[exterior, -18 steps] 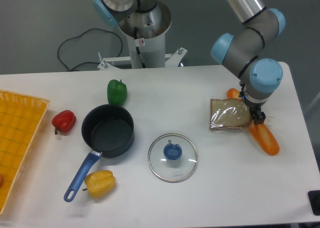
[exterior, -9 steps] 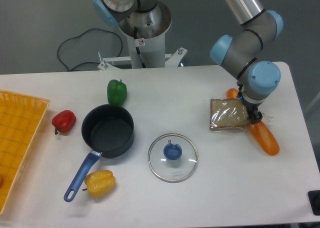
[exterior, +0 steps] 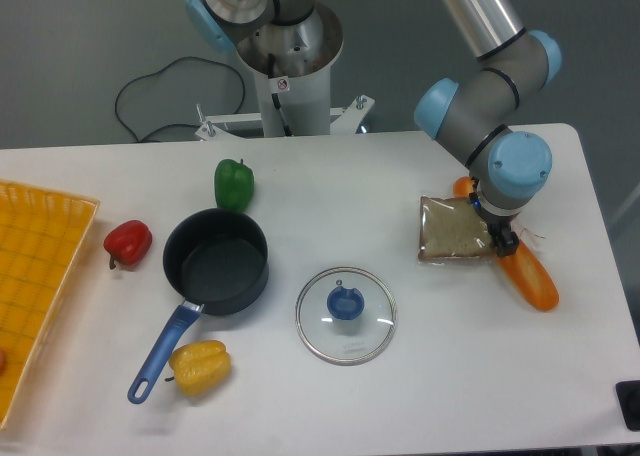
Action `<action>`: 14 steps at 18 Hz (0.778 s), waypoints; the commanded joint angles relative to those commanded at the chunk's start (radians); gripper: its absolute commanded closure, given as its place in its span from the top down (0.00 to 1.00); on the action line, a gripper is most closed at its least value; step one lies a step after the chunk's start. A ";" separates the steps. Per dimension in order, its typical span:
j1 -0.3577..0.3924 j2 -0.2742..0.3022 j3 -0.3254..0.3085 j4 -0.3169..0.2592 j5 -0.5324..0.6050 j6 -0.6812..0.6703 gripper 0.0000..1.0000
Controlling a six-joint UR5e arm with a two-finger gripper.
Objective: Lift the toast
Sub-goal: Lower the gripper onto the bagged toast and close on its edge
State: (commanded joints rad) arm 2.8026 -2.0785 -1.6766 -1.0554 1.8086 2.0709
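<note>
Since the earlier frames the arm's wrist has swung a little toward the left of the frame, and the gripper (exterior: pixel 507 242) has crept leftward with it along the right edge of the toast (exterior: pixel 456 231); the toast itself has barely shifted. The toast lies flat on the white table (exterior: pixel 400 396) in the right-middle of the frame, wrapped in clear crinkly plastic. It is nearly square, so no long axis stands out; its sides run almost parallel to the frame edges, with a slight tilt, and the bottom edge of the wrap flares wider than the top. The gripper sits at the toast's lower right corner, mostly hidden under the blue-capped wrist, so I cannot tell whether the jaws are spread or closed on the wrap. An orange baguette-shaped loaf (exterior: pixel 530 279) lies just beside the toast's right side, running diagonally from upper left to lower right, its middle hidden behind the wrist. Left of the toast, lower centre, lies a glass lid (exterior: pixel 345 315) with a blue knob. Further left sit a dark pot (exterior: pixel 215 262) with a blue handle, a green pepper (exterior: pixel 233 184), a red pepper (exterior: pixel 128 243), a yellow pepper (exterior: pixel 199 368), and, at the left edge, an orange tray (exterior: pixel 30 276).
</note>
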 joint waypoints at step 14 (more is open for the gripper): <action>0.000 -0.008 0.000 0.002 0.002 -0.011 0.91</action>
State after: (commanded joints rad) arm 2.8026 -2.0862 -1.6767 -1.0538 1.8101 2.0602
